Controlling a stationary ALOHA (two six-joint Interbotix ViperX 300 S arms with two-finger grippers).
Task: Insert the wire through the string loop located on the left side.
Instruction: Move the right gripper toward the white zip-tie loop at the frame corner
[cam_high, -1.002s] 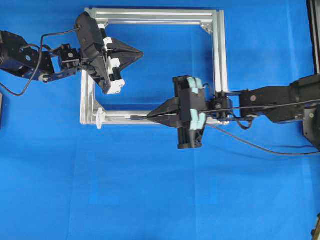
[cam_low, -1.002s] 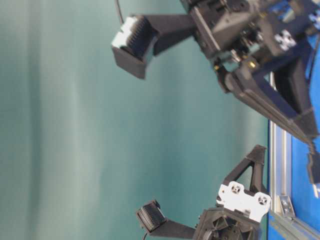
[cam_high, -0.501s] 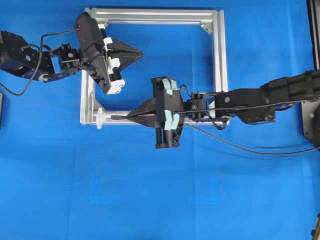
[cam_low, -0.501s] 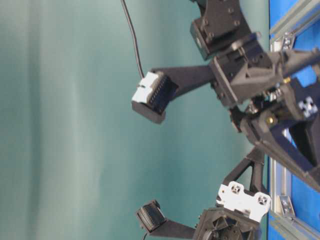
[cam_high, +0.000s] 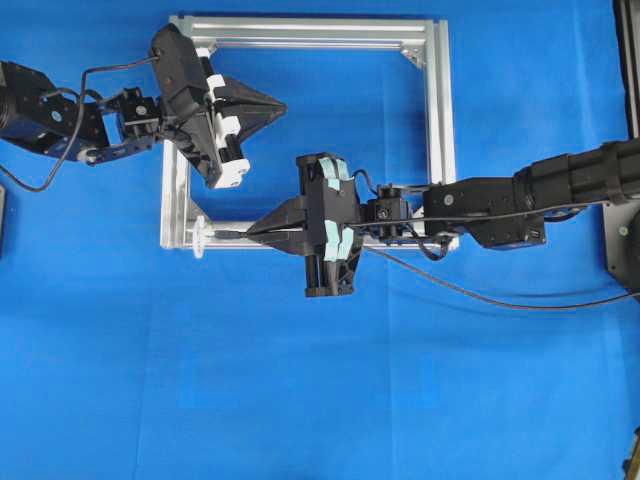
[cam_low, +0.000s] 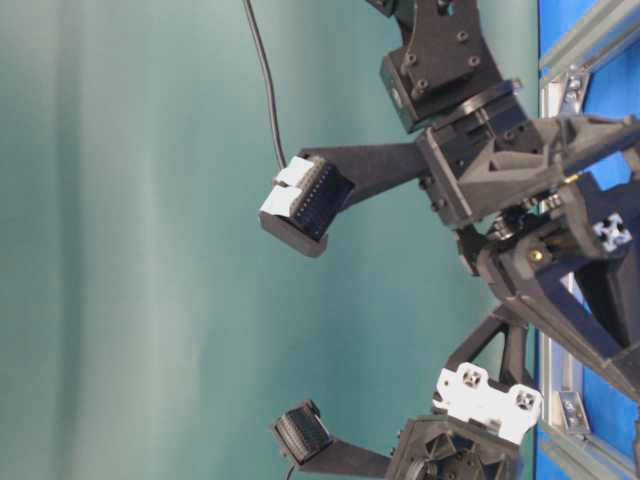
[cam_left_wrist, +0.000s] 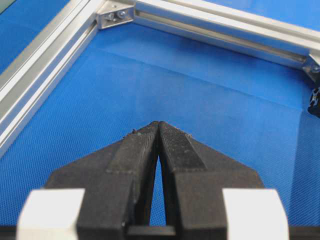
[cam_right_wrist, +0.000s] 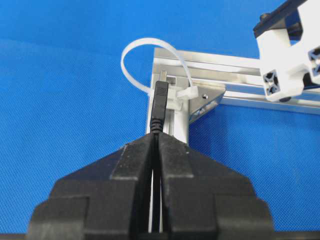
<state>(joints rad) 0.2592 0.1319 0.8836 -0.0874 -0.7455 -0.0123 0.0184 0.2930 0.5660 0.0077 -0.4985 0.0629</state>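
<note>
My right gripper (cam_high: 250, 233) (cam_right_wrist: 157, 135) is shut on the wire (cam_high: 480, 290), a thin black cable that trails off to the right. Its plug (cam_right_wrist: 159, 100) (cam_high: 228, 234) sticks out ahead of the fingertips and points left along the frame's near bar. The string loop (cam_right_wrist: 186, 93) (cam_high: 200, 237) is a small white ring tied at the frame's near-left corner. The plug's silvery tip lies right at it. I cannot tell whether the tip has entered the ring. My left gripper (cam_high: 282, 104) (cam_left_wrist: 158, 124) hangs shut and empty over the blue mat inside the frame.
The silver aluminium frame (cam_high: 435, 120) (cam_left_wrist: 45, 65) (cam_right_wrist: 240, 67) lies flat on the blue mat (cam_high: 300, 400). The left arm's white-and-black wrist (cam_right_wrist: 287, 75) hangs just beyond the loop corner. A black fixture (cam_high: 625, 240) stands at the right edge.
My right gripper has travelled left along the frame's near bar with the wire, bringing the plug close to the string loop. The left arm has not moved.
</note>
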